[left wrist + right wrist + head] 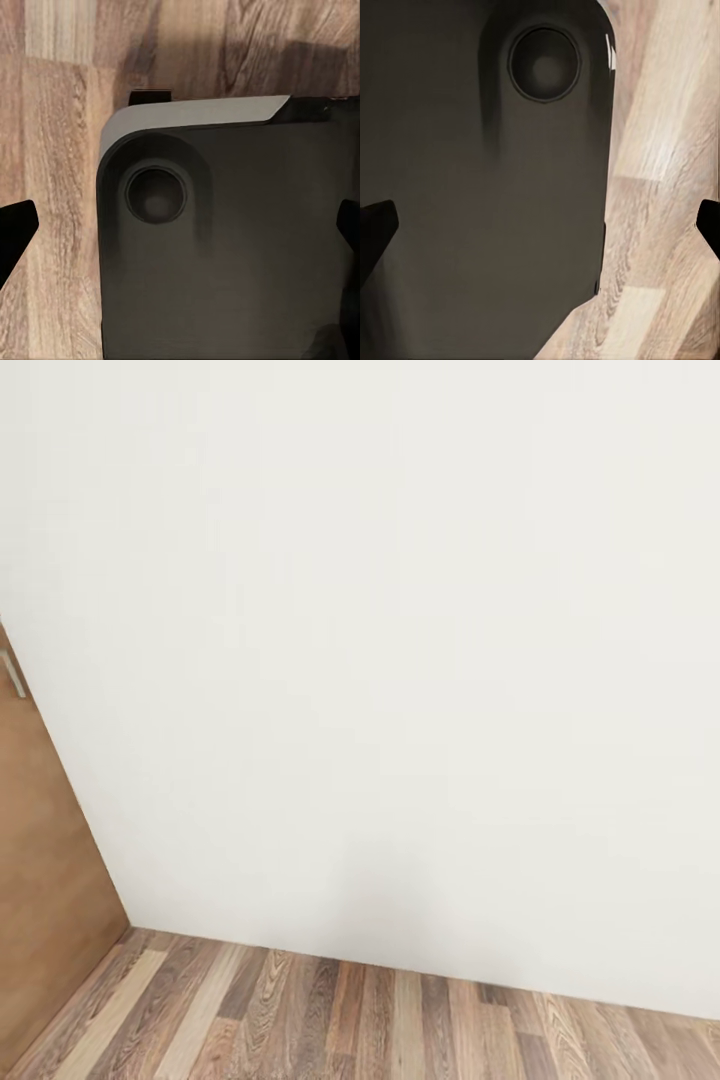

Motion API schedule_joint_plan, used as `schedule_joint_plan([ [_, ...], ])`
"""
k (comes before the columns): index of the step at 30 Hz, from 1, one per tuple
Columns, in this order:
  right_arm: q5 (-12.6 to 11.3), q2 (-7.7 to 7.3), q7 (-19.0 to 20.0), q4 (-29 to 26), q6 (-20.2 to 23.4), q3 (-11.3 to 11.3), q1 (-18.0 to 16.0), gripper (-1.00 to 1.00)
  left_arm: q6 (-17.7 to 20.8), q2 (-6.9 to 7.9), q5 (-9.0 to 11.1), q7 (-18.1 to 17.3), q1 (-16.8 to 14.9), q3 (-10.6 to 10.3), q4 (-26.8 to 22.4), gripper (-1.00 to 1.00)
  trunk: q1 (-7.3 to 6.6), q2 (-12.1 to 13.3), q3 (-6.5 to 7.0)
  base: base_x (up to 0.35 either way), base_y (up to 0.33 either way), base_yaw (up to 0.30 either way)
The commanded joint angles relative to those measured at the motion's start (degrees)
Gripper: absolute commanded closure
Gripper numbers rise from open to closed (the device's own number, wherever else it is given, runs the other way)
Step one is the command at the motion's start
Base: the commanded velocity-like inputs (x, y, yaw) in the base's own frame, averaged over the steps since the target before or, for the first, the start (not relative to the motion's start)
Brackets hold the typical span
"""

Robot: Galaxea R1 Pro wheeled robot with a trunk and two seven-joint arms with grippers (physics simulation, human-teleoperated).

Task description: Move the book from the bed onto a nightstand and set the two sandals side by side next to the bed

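Wall (400, 610) & door (40, 860) close ahead, plank floor (300, 1010) below; book, bed, sandals not yet found. Left gripper (180, 232) & right gripper (540, 232) spread wide, holding 0, over robot's base (225, 285). Risk: turning base clips wall.

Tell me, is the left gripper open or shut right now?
Open. In the left wrist view its two dark fingertips sit at opposite edges, nothing between them, above the robot's dark base.

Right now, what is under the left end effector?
Under the left end effector, whose fingers are spread with nothing between them, sits a dark grey rounded part of the robot with a round recess. Wood-plank floor lies beside it; the floor beneath that part is hidden.
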Motion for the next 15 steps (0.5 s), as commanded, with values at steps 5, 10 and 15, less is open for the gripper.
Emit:
schedule_joint_plan([
  [5, 0.03, 0.0, -0.06, -0.58, -0.19, -0.04, 0.01, -1.0, -1.25, -0.08, 0.0, -0.01, -0.01, 0.01, -1.75, -1.0, 0.0, -0.02, -0.04, 0.0, 0.0, 0.295],
  [10, 0.03, -0.01, -0.06, -1.94, -0.25, -0.04, 0.01, -1.0, -1.73, -0.26, 0.0, -0.01, -0.01, -0.03, -3.75, -1.0, 0.0, -0.02, -0.04, 0.0, 0.0, 0.294],
  [15, 0.08, -0.02, -0.06, -6.08, -0.2, 0.01, 0.01, -1.0, -1.83, -0.88, 0.0, -0.01, -0.01, -0.07, -4.51, -1.0, 0.0, -0.02, -0.09, 0.0, 0.0, 0.294],
])
